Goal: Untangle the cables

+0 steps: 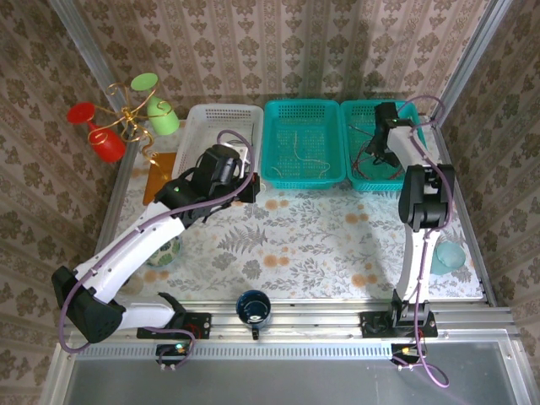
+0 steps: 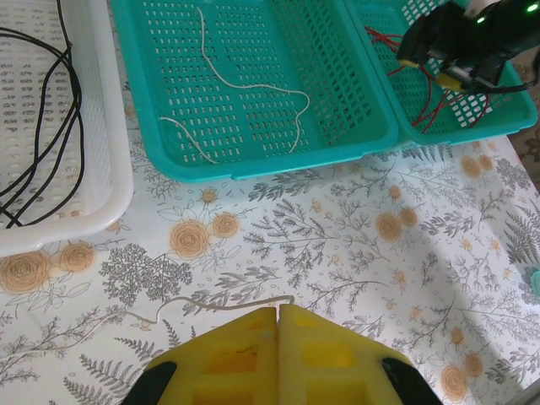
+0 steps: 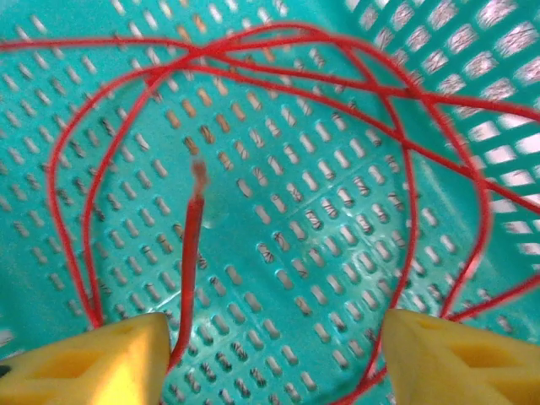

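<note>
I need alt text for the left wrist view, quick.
The left gripper is shut, its tips at a thin white cable on the floral tablecloth. Beyond, a white basket holds black cables and a teal basket another white cable.

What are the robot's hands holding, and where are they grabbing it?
The left gripper seems to pinch the white cable by its end. The open right gripper holds nothing.

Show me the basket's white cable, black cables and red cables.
white cable (image 2: 253, 86), left wrist view, middle stretch.
black cables (image 2: 76, 84), left wrist view, outer bend.
red cables (image 3: 192, 245), right wrist view, loose end.
</note>
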You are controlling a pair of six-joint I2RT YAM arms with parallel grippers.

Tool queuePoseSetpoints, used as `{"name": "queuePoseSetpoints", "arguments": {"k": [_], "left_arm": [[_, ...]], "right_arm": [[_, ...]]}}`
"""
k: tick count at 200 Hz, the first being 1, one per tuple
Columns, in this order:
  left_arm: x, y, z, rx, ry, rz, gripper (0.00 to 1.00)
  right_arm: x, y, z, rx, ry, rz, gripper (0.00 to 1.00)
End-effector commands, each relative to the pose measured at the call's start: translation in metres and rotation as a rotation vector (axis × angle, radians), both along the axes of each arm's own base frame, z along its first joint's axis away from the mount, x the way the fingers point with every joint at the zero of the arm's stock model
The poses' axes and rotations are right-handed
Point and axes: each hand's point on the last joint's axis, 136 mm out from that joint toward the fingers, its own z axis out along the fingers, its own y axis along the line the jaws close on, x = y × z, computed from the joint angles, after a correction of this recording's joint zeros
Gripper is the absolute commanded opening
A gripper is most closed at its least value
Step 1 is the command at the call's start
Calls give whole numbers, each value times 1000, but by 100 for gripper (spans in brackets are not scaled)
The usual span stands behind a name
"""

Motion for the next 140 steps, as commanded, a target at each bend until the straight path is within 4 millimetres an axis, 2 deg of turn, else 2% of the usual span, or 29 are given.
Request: {"name": "queuePoseSetpoints", "arguments": {"k": [1, 38, 90, 109, 140], "left_arm": [[-3, 2, 30, -28, -47, -2, 0], [-5, 7, 60, -33, -105, -11, 0], [-8, -1, 91, -59, -147, -56, 0], [-9, -11, 114, -105, -178, -89, 0], [-7, -24, 157, -173, -264, -134, 0]], "right_arm": [[-11, -3, 54, -12, -103, -13, 77], [-25, 1, 87, 34, -202, -14, 90], [-39, 2, 116, 124, -290, -35, 96], [-47, 8, 122, 166, -320, -30, 96], [-62, 20, 121, 226, -345, -15, 96]]}}
